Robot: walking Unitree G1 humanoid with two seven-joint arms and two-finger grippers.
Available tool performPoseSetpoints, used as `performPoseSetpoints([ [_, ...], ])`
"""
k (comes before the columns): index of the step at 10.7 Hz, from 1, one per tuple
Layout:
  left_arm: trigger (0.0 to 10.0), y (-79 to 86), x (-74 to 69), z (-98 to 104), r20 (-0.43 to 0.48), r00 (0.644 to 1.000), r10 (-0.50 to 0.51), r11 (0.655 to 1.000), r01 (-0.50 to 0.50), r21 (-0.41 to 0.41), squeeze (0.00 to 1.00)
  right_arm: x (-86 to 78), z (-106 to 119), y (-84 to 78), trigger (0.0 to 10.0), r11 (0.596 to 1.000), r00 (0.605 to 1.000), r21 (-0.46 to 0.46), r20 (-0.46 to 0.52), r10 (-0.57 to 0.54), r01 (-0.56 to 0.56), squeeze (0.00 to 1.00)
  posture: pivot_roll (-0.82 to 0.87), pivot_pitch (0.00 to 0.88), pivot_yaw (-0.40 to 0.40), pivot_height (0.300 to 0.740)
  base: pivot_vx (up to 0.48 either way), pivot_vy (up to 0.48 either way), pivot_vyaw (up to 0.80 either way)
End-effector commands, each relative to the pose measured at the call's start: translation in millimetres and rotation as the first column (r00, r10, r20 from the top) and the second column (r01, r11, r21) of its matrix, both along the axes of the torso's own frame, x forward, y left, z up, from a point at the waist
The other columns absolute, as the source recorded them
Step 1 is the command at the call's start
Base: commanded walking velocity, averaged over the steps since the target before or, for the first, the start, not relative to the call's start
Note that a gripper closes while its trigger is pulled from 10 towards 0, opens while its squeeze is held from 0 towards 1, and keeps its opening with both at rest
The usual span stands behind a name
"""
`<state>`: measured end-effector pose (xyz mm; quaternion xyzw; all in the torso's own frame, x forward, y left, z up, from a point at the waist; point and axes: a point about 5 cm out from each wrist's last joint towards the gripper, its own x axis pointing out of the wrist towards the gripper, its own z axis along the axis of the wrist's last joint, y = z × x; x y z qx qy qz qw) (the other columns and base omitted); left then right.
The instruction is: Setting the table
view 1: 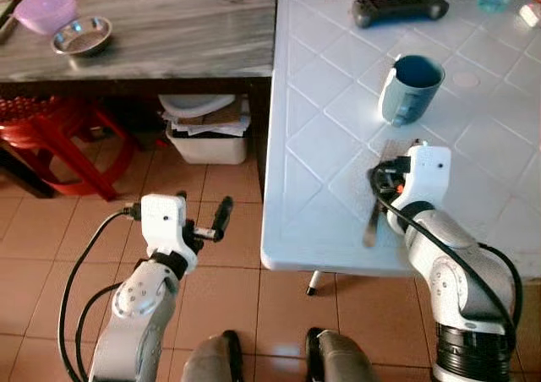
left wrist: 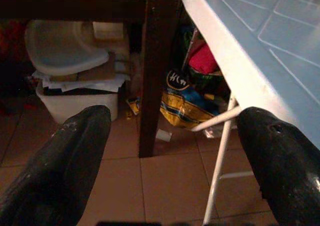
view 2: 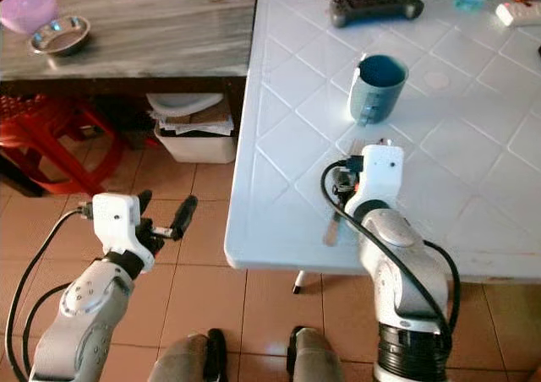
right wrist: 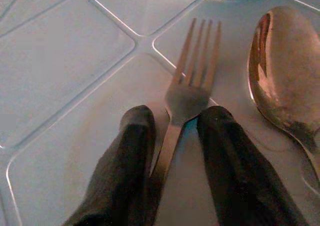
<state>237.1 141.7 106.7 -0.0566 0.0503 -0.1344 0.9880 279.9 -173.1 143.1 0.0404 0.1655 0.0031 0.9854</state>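
**A:** Start at your right gripper (right wrist: 172,151). Where is it, and what are the fingers doing?

**B:** It's low over the white table (view 1: 330,137), close to the near edge. In the right wrist view your two black fingers (right wrist: 127,156) straddle the handle of the fork (right wrist: 192,86), one on each side. They look nearly closed on the handle, but there is a sliver of gap on one side, so I'd call them narrowly parted and not yet pinching.

**A:** Which way does the fork run from there?

**B:** Straight out along the fingers. The handle comes back between them toward your wrist and the tines point away, toward the blue mug (view 1: 412,88) farther in on the table. So the long axis is in line with the gripper, not across it. From the head views the handle end (view 1: 372,226) reaches toward the near edge.

**A:** Anything beside it?

**B:** A spoon (right wrist: 282,71), its bowl just beside the tines on the right-hand finger's side, close but apart from the fork. Watch that finger; it is the one near the spoon.

**A:** And the left gripper?

**B:** Your left gripper (view 1: 221,215) hangs over the floor, off the table's left edge, fingers spread wide and empty. The right arm is plainly the nearer one.

**A:** So the move?

**B:** I'd judge you squeeze on the handle where you are, no turning of the wrist needed.
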Motion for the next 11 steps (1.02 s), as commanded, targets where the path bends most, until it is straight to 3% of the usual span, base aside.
performPoseSetpoints([
  [1,10.0,-0.2,-2.5,1,-0.002,1.000,-0.012,1.000,0.013,0.008,0.00,-16.5,-52,6.1,0.0,0.998,0.958,0.056,-0.283,0.041,-0.027,0.00,0.02,0.232,0.079,0.740,0.000,0.000,0.00],
  [3,10.0,-3.5,-3.6,2,-0.004,0.999,-0.039,0.999,0.039,0.009,0.00,-13.7,-58,4.0,0.0,0.997,0.951,0.058,-0.302,0.067,-0.052,0.00,0.02,0.234,0.081,0.740,0.000,0.000,0.00],
  [5,10.0,-4.4,-3.7,2,-0.003,0.999,-0.053,0.999,0.053,0.009,0.00,2.3,-49,0.1,0.0,0.996,0.968,0.047,-0.234,0.088,-0.079,0.00,0.02,0.233,0.079,0.740,0.000,0.000,0.00],
  [8,10.0,2.2,-0.7,-3,-0.020,1.000,0.015,0.999,-0.014,0.050,0.00,6.7,-41,34.8,0.0,0.962,0.949,0.159,-0.190,0.251,-0.223,0.00,0.03,0.223,0.072,0.740,0.000,0.000,0.00],
  [9,10.0,6.8,1.5,-4,-0.011,0.999,0.051,0.996,-0.050,0.069,0.00,10.4,-32,40.4,0.0,0.957,0.951,0.109,-0.123,0.283,-0.270,0.00,0.03,0.217,0.069,0.740,0.000,0.371,0.00],
  [11,10.0,19.6,8.1,-3,0.014,0.986,0.166,0.980,-0.166,0.111,0.00,19.3,-11,40.4,0.0,0.967,0.967,0.046,0.067,0.247,-0.251,0.00,0.03,0.196,0.061,0.740,0.000,0.480,0.00],
])
